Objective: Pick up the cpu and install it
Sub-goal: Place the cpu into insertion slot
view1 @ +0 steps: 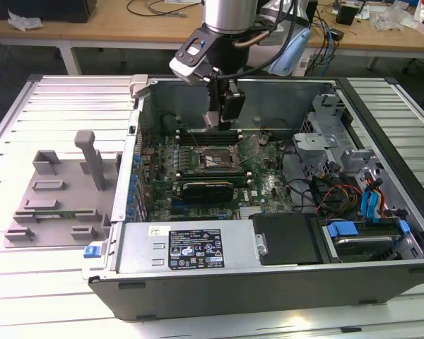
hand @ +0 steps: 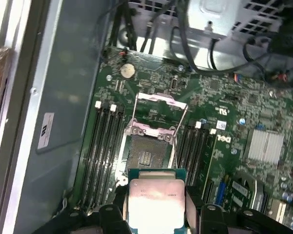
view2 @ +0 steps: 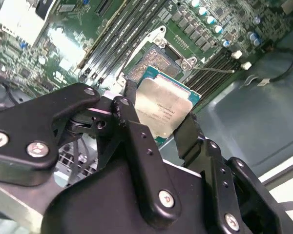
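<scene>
Tool [view2: 157, 108] clamping cpu [view2: 165, 100] by its edges, above open socket [hand: 145, 155]

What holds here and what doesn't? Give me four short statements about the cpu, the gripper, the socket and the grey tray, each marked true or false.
1. The gripper is shut on the cpu. True.
2. The cpu sits in the socket. False: it is held above the motherboard, and the socket is empty.
3. The socket's metal frame stands open. True.
4. The grey tray lies inside the computer case. False: it lies on the table outside the case, on the exterior view's left.
</scene>
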Motion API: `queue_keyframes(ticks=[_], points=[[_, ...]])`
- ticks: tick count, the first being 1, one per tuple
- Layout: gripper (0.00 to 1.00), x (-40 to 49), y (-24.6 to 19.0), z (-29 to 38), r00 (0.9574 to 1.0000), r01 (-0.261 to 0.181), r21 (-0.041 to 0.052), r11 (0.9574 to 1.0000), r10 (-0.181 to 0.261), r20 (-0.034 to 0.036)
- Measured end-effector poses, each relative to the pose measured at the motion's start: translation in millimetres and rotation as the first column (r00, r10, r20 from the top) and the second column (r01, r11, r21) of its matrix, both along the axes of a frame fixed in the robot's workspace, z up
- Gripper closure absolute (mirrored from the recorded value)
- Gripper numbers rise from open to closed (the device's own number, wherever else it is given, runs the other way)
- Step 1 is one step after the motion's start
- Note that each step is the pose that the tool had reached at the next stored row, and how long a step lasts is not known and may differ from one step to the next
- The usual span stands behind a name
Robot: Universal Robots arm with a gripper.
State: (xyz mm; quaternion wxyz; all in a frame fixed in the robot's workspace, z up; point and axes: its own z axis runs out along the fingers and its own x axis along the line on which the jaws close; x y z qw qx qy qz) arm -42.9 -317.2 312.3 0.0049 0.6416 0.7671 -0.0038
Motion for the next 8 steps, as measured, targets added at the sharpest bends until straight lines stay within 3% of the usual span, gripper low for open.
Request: queue_keyframes(ticks=[2,6,8], points=[[0.45,0.0,0.0,-0.1,0.9995,0.033,0.0000,0.9995,-0.033,0.0000],[0.45,0.0,0.0,-0.1,0.9994,0.036,0.0000,0.9994,-0.036,0.0000],[0.45,0.0,0.0,-0.9,0.9983,0.059,0.0001,0.9983,-0.059,0.0000]])
